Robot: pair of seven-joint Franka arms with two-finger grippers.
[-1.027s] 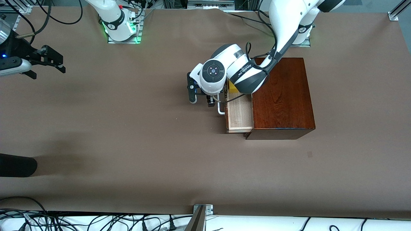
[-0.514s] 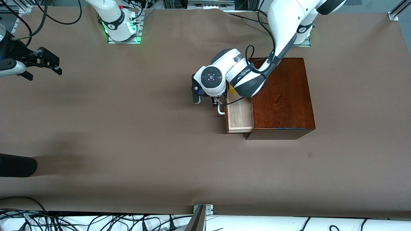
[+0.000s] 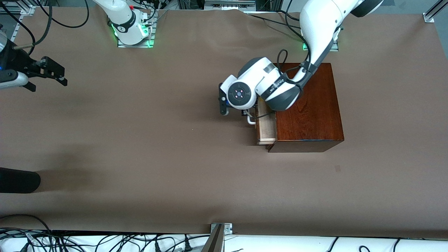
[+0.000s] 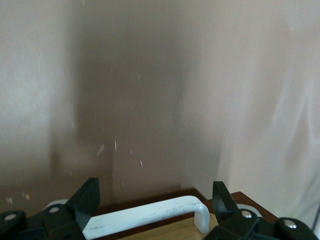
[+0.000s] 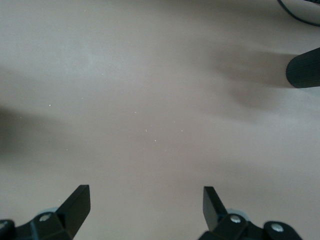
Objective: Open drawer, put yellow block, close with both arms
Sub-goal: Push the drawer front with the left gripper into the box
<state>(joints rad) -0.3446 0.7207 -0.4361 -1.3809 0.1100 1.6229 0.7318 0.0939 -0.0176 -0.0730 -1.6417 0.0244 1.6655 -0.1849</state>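
The reddish-brown wooden box [image 3: 308, 108] stands toward the left arm's end of the table. Its drawer [image 3: 266, 127] sticks out a short way, showing a narrow strip of pale wood. The white bar handle [image 3: 250, 120] is on the drawer's front. My left gripper [image 3: 235, 112] is right at the handle, open. In the left wrist view the handle [image 4: 150, 214] lies between the spread fingers [image 4: 86, 197], and my left gripper [image 4: 155, 200] is not clamped on it. The yellow block is hidden. My right gripper [image 3: 52, 74] is open and empty over bare table at the right arm's end; it also shows in the right wrist view [image 5: 145, 205].
A dark cylinder [image 3: 17, 180] pokes in at the table's edge at the right arm's end, nearer the front camera; it also shows in the right wrist view [image 5: 305, 67]. Cables lie along the front edge [image 3: 105, 241]. Brown table covering [image 3: 157, 140] spreads between the arms.
The drawer has slid part of the way into the box, with my left gripper moving along at its handle. The yellow block has gone out of sight. My right gripper has drifted slightly.
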